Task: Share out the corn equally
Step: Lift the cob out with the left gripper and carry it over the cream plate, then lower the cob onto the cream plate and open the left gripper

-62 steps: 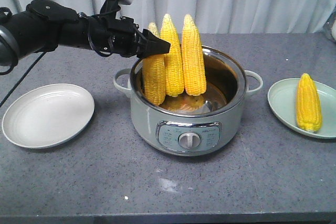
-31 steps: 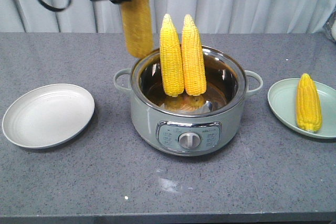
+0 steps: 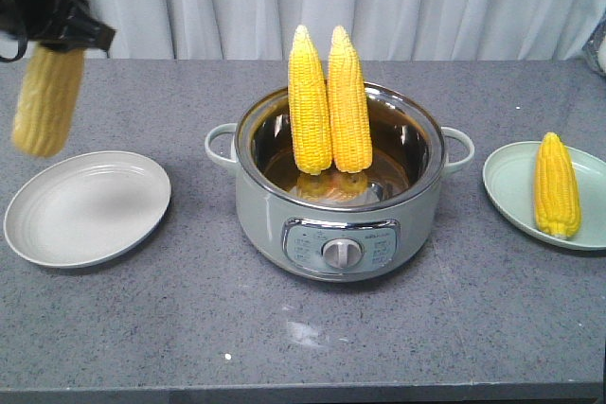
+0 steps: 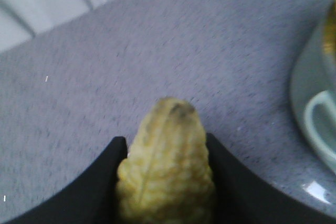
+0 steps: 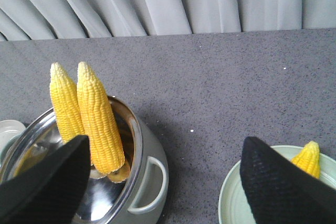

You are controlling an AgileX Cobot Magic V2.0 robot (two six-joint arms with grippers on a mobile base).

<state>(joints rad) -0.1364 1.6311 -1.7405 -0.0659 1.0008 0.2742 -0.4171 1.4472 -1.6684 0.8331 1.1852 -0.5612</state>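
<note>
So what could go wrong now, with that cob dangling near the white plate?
The left gripper pinches the cob only at its top end, so it may swing or slip out. It hangs near the rim of the plate, not over its middle; released there, it could roll onto the table. The two cobs in the pot stand on end side by side; pulling one may topple the other.

Looks like a robot lab demo setup, not a real kitchen: grey speckled table (image 3: 142, 328), pale curtain (image 3: 426, 7) backdrop behind the left claw (image 3: 76, 35), electric cooker pot (image 3: 341, 224) w/ dial to its right, white plate (image 3: 87, 207) below it.
</note>
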